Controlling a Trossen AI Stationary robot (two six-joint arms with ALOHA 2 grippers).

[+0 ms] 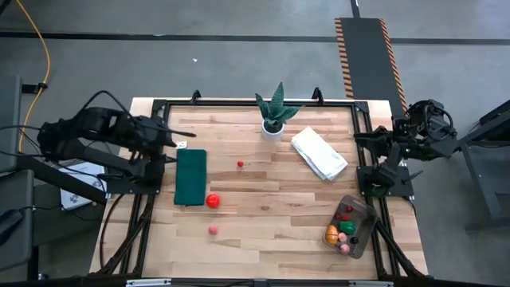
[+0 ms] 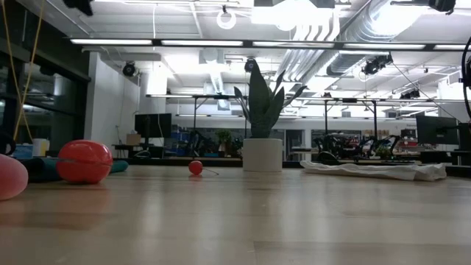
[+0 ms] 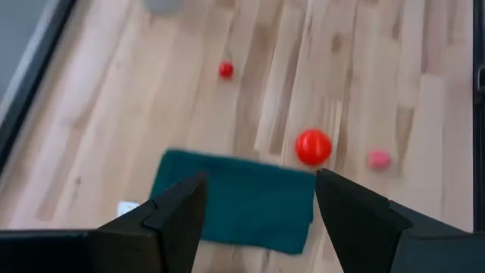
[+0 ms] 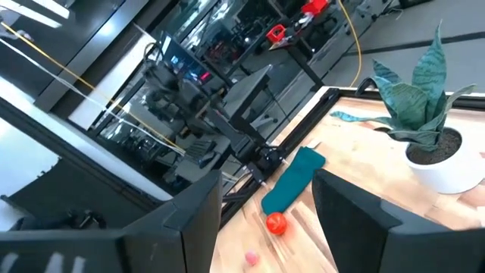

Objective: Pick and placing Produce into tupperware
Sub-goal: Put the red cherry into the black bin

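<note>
Three pieces of loose produce lie on the wooden table: a red ball (image 1: 213,201) beside the green mat (image 1: 191,177), a small red berry (image 1: 240,163) and a pink piece (image 1: 213,230). At the near right corner, the clear tupperware (image 1: 351,227) holds several more coloured pieces. My left gripper (image 3: 258,189) is open, up over the mat's far end near the table's left edge (image 1: 182,137), and holds nothing. My right gripper (image 4: 265,189) is open and empty, raised at the table's right edge (image 1: 373,140) and pointing across the table.
A spiky plant in a white pot (image 1: 273,119) stands at the far middle. A folded white cloth (image 1: 319,153) lies to its right. Black frame rails run around the table's edges. Bare wood lies between the mat and the tupperware.
</note>
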